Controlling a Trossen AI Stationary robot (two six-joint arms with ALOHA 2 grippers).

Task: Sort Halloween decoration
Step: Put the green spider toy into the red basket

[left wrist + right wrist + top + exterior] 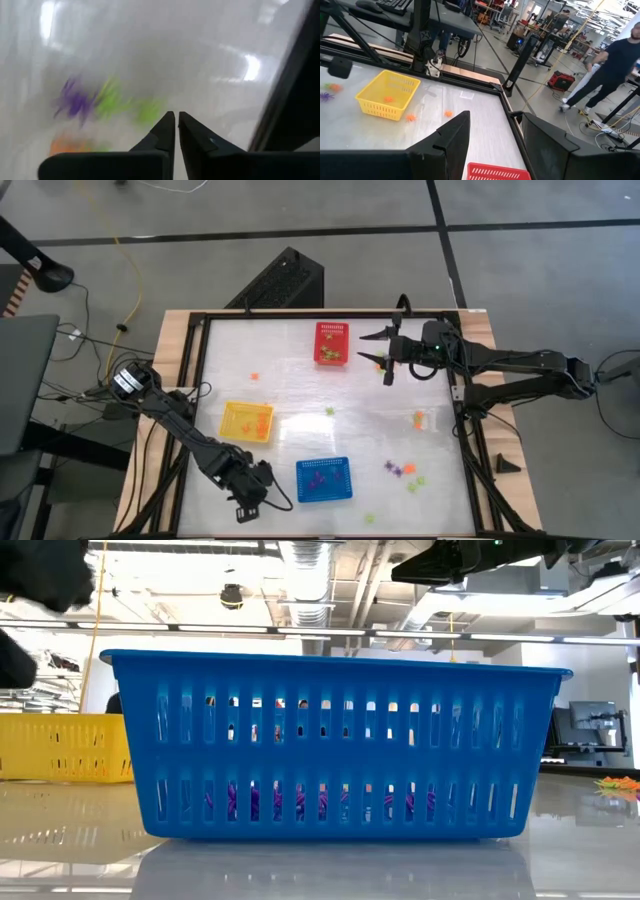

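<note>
High view: taking the blue basket as the landmark, the left gripper hangs just beside it, at the table's near edge, its fingers drawn together with only a slit between them and nothing caught there. Purple trinkets lie inside the blue basket. Near it on the other side, scattered Halloween decoration in purple, orange and green lies loose on the white table; the wrist picture is smeared, so the blurred purple and green shapes before the left fingers may be more of these. Beyond the blue basket stands the yellow basket holding orange pieces. Farthest off, the red basket sits with the right gripper just beside it, jaws spread apart and empty.
</note>
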